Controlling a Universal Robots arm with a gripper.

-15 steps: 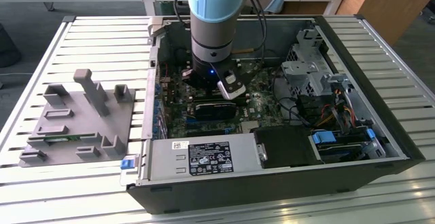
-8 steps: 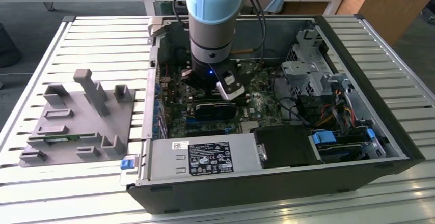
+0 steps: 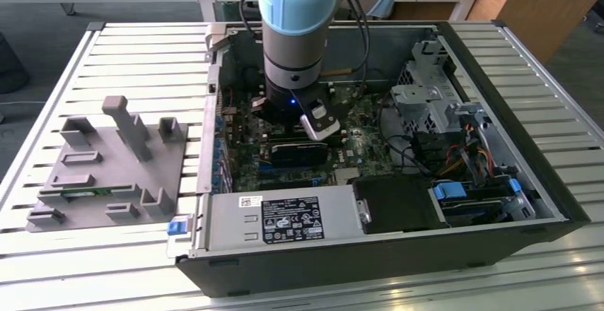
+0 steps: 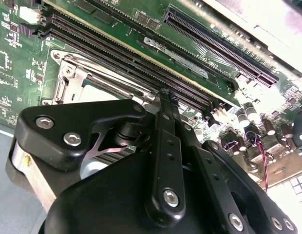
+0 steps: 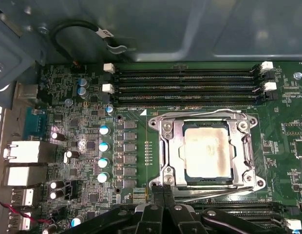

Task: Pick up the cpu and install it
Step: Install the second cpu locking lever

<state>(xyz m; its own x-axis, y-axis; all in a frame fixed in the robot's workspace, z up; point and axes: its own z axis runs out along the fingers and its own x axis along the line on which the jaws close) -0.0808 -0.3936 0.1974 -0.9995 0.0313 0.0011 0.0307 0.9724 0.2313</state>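
— Where's the chip now?

— The small flat square cpu with the silvery-grey metal top [image 5: 208, 152] sits seated in the shiny steel socket frame [image 5: 166, 151] on the green motherboard [image 5: 136, 161], down inside the open black computer case [image 3: 528, 184]. It lies flat, the frame's bars around its edges.

— And the hand?

— The black two-fingered gripper [image 5: 163, 192] hangs just beside the socket's edge, apart from the chip, not touching it. In both wrist views the fingers [image 4: 166, 146] are pressed together, nothing between them.

— From where we stand?

— In the exterior view the arm's pale blue and grey wrist column [image 3: 294, 42] comes straight down into the middle of the case. The rows of long black memory slots [image 5: 187, 85] run along the socket's far side — opposite the gripper. A grey moulded parts tray [image 3: 104, 169] rests on the slatted table [image 3: 141, 56], well apart toward the exterior view's left.
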